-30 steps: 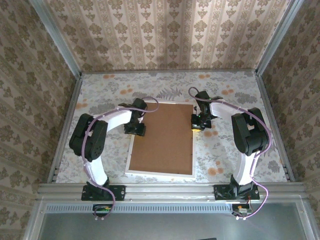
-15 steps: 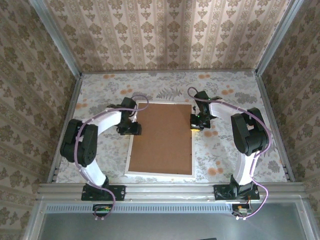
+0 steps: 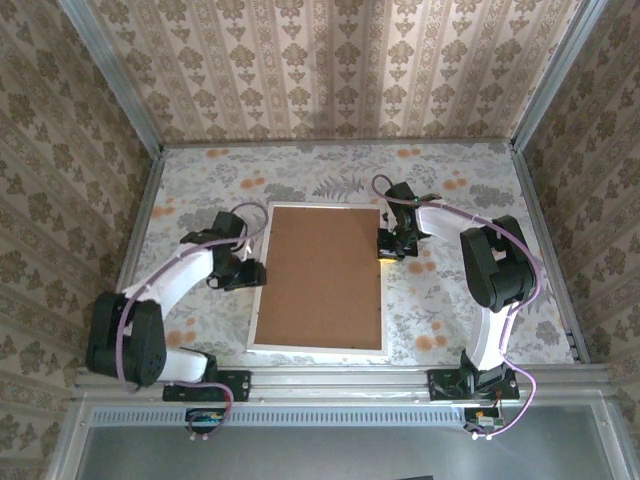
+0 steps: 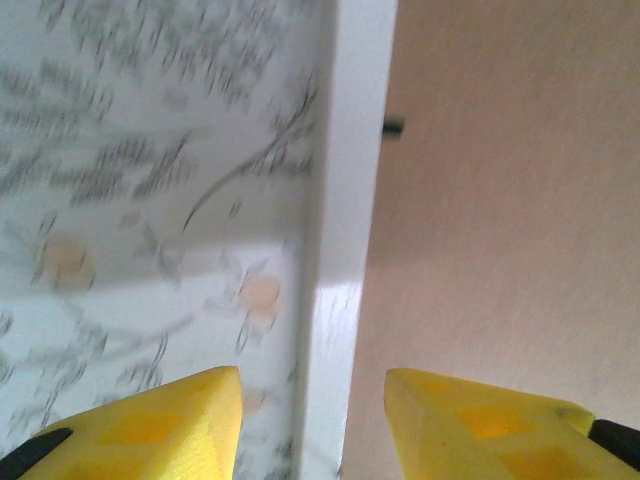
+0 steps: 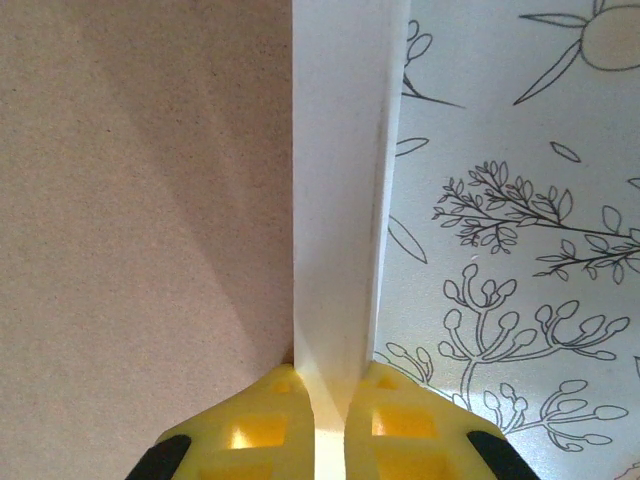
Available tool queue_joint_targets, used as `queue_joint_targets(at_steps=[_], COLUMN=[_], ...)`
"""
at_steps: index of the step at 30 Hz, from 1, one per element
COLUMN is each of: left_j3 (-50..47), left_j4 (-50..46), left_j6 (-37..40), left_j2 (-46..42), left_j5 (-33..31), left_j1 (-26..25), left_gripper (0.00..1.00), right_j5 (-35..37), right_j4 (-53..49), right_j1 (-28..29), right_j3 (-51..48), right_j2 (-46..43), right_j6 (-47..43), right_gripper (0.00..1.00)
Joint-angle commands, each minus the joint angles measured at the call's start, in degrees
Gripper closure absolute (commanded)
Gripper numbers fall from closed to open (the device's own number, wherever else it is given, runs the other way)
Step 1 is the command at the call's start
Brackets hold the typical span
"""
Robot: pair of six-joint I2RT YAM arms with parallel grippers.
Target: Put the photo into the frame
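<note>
The frame [image 3: 320, 347] lies flat and face-down at the middle of the tabletop [image 3: 450, 300], its opening covered by the brown backing board [image 3: 325, 275]. The photo, by my judgement, sits beneath that board, so the step in hand is securing the back. The right fingers [image 5: 262, 425] pinch the frame's white rail on its 3 o'clock side, a little toward 2. The left fingers [image 4: 170, 420] stand spread above the 9 o'clock rail, one over the tabletop and one over the board, gripping nothing. A small dark tab [image 4: 392, 127] shows at the board's edge further along that rail. To do this well, the right pinch should be firm and level, since lifting that rail would likely tilt the board and let the print slide. The left fingers should descend straight over the rail, close gently, and avoid dragging sideways, because the frame seems to rest loosely and could skate on the patterned surface.
</note>
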Motion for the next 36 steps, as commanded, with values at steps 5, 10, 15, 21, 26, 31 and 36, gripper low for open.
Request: queue_joint_targets(at_steps=[5,10,15,21,26,31,36], left_j3=[-2.17,-2.81,-3.32,-6.00,-6.38,-6.04,-5.09], left_j4=[-7.08,-7.54,-8.87,-5.96,-5.87,-3.49,-2.18], left_j6=[-8.35,-9.68,-12.13,-13.39,-13.56,-12.67,-11.46], left_j2=[-3.81,-3.36,-1.88,-1.45,-0.86,0.40,2.06], left_j5=[-3.77,-4.32,-7.28,-4.38,-6.04,-4.70,-4.68], left_j1=[-4.66,-6.04,-8.97,-9.78,-9.87,-9.78,-9.69], left_gripper=[0.57,0.61,0.63,0.63,0.64,0.64,0.64], right_j5=[0.88,0.40,0.26,0.00,-0.33,-0.49,-0.48], right_j4=[-0.58,-0.45,-0.76,-0.76,-0.49,-0.49,-0.49], right_j1=[-1.15,-2.12,-2.36,-2.55,-2.55,-2.57,-2.49], right_j3=[-0.67,-0.17,0.29,0.12,-0.14,-0.15,-0.40], right_j2=[2.56,2.39,2.36,2.49,2.39,2.26,1.95], right_j6=[-1.03,-1.78,-2.44,-2.81,-2.77,-2.59,-2.45], right_gripper=[0.89,0.89,0.89,0.89,0.89,0.89,0.89])
